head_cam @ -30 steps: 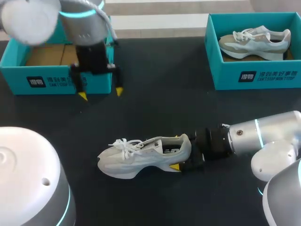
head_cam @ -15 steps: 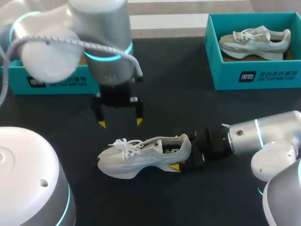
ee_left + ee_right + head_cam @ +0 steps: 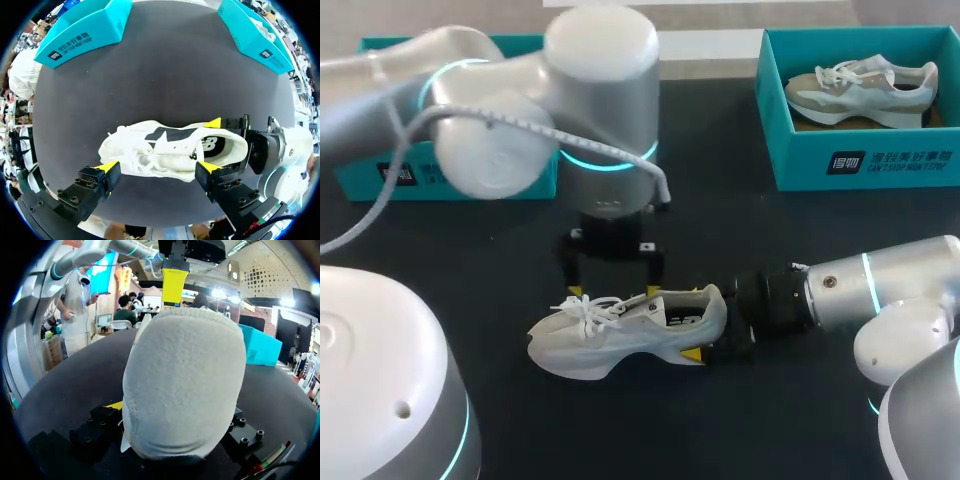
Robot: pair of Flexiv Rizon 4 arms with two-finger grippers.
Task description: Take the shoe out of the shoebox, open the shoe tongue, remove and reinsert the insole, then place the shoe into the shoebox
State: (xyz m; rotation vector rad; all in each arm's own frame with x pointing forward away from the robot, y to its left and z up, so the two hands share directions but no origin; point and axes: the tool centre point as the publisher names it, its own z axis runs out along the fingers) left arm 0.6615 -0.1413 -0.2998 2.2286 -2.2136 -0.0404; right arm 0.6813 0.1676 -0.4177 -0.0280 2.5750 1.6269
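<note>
A white shoe (image 3: 620, 330) stands on its sole on the black table (image 3: 720, 200), toe to the left, laces loose. My right gripper (image 3: 701, 324) is shut on its heel, one yellow tip at the near side and one at the far side. In the right wrist view the padded heel (image 3: 185, 385) fills the gap between the fingers (image 3: 102, 422). My left gripper (image 3: 612, 292) hangs open just above the shoe's laced middle and touches nothing. In the left wrist view the shoe (image 3: 170, 155) lies ahead of the left gripper (image 3: 159, 167), with the right gripper (image 3: 250, 145) at its heel.
A teal shoebox (image 3: 450, 170) stands at the back left, mostly hidden by my left arm. A second teal shoebox (image 3: 865, 165) at the back right holds a beige and white shoe (image 3: 860, 90). Bare table lies in front of the shoe.
My left arm has swung from the left shoebox to the right and nearer, then lowered over the shoe's laces, staying open. The right gripper and shoe have not moved.
</note>
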